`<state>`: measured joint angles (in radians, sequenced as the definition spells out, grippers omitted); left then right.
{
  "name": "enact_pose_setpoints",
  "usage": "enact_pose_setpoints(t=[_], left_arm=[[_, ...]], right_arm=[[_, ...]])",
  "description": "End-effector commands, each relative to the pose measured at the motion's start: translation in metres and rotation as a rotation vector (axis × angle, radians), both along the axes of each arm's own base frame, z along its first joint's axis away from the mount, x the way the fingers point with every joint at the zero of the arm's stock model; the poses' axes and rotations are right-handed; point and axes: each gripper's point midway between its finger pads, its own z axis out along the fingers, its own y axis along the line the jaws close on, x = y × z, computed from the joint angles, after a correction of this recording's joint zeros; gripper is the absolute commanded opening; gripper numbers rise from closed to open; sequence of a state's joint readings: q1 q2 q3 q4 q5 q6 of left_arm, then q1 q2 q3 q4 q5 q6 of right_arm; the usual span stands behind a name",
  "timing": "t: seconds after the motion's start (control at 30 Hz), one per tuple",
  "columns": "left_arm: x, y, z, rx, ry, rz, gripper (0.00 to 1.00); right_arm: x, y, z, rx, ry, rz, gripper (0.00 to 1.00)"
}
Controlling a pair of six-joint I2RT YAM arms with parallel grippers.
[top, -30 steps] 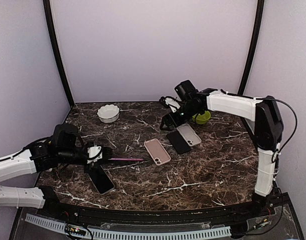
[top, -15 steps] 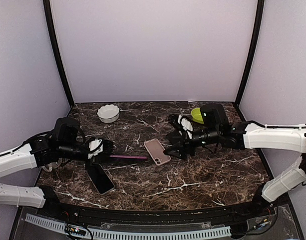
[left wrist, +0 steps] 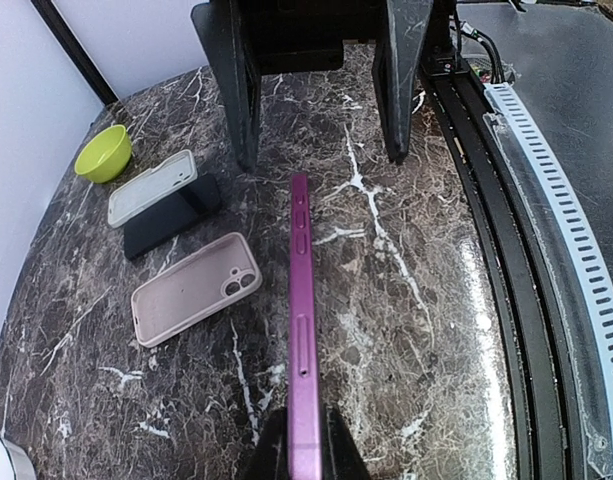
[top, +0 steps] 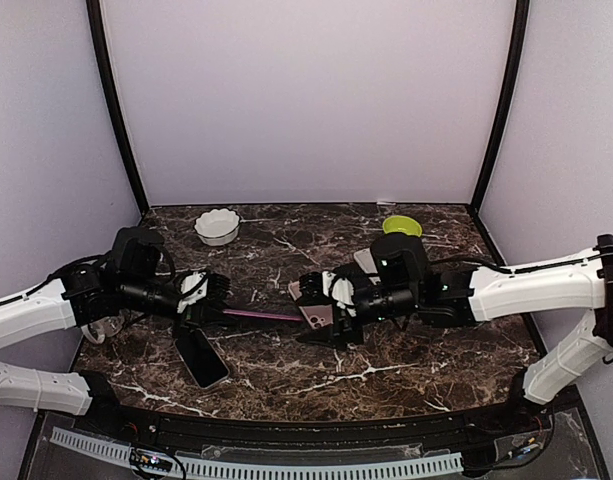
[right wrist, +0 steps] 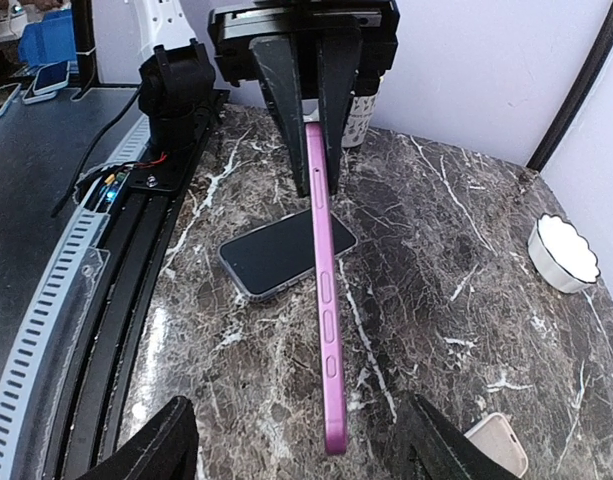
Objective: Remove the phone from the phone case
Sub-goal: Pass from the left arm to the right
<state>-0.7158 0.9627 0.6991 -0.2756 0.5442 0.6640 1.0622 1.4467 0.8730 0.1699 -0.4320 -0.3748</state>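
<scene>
My left gripper (top: 208, 310) is shut on one end of a purple phone case (top: 256, 316), holding it on edge and level above the table. In the left wrist view the case (left wrist: 301, 330) runs straight out from that gripper (left wrist: 304, 455). My right gripper (top: 318, 313) faces it from the other side. It is open, its fingers either side of the case's free end (right wrist: 331, 430) and well apart from it. I see the case only edge-on, so the phone in it is hidden.
A dark phone in a clear case (top: 201, 357) lies under the left gripper. A pink case (left wrist: 191, 288), a black phone (left wrist: 171, 215) and a grey case (left wrist: 151, 187) lie mid-table. A green bowl (top: 401, 226) and a white bowl (top: 217, 225) stand at the back.
My right arm has swung from the back right to the middle, bringing its open jaws around the free end of the purple case. The left gripper shifted slightly right with the case.
</scene>
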Motion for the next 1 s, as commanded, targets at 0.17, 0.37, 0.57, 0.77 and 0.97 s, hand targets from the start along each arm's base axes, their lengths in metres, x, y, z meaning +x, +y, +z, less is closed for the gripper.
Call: enact_pose_setpoints(t=[0.17, 0.37, 0.57, 0.77, 0.97], left_arm=[[-0.003, -0.002, 0.030, -0.079, -0.058, -0.022, 0.00], [-0.003, 0.000, 0.028, -0.070, -0.066, -0.018, 0.00], [-0.005, 0.001, 0.026, -0.062, -0.077, -0.024, 0.00], [-0.003, 0.005, 0.024, -0.044, -0.113, -0.014, 0.00], [-0.003, 0.008, 0.018, -0.029, -0.126, -0.015, 0.00]], right_arm=[[0.009, 0.037, 0.018, 0.063, -0.063, -0.032, 0.50], [0.006, 0.046, 0.013, 0.052, -0.037, -0.021, 0.38], [0.008, 0.052, 0.004, 0.032, -0.018, -0.024, 0.30], [0.010, 0.057, -0.002, 0.015, -0.013, -0.028, 0.17], [0.014, 0.064, -0.002, 0.021, 0.036, -0.065, 0.00]])
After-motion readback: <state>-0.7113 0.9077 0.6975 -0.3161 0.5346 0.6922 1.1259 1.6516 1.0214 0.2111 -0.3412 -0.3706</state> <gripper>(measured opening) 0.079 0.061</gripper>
